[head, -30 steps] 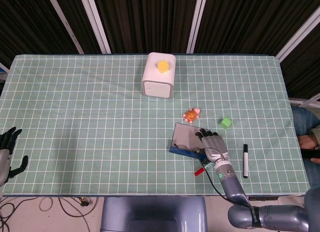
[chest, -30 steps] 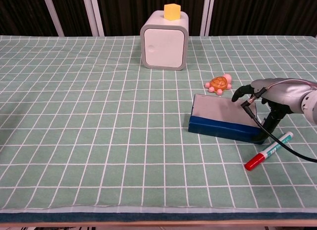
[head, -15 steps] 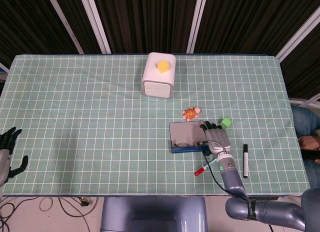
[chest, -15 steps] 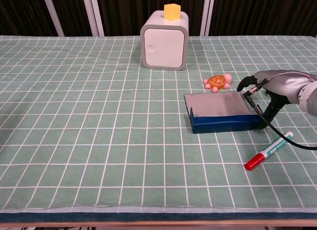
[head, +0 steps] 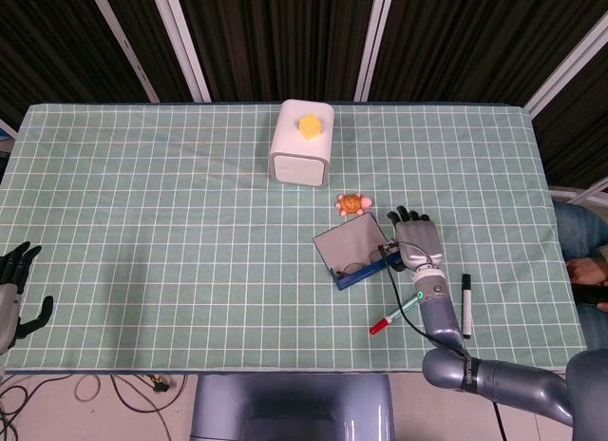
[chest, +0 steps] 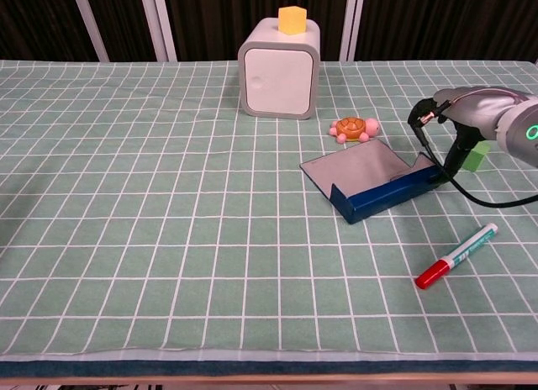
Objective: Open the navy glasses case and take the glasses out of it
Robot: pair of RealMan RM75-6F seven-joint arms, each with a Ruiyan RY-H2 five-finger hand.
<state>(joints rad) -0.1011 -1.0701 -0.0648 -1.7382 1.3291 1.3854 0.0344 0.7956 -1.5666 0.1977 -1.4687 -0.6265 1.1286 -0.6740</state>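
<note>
Case has rotated since a second ago, and the toy turtle (head: 352,203) has been shoved toward the white box (head: 302,142). Right hand (head: 414,243) sits at the right end of the navy glasses case (head: 356,255), fingers extended and spread, gripping nothing; contact with the case end looks likely in chest view. Case lies open, lid flat, glasses (head: 360,265) visible inside. Red marker (head: 393,314) and black marker (head: 467,305) lie near the wrist. Left hand (head: 16,294) hangs idle at the table's (head: 142,222) left edge, fingers loosely apart. Yellow block (head: 310,126) sits on the box.
</note>
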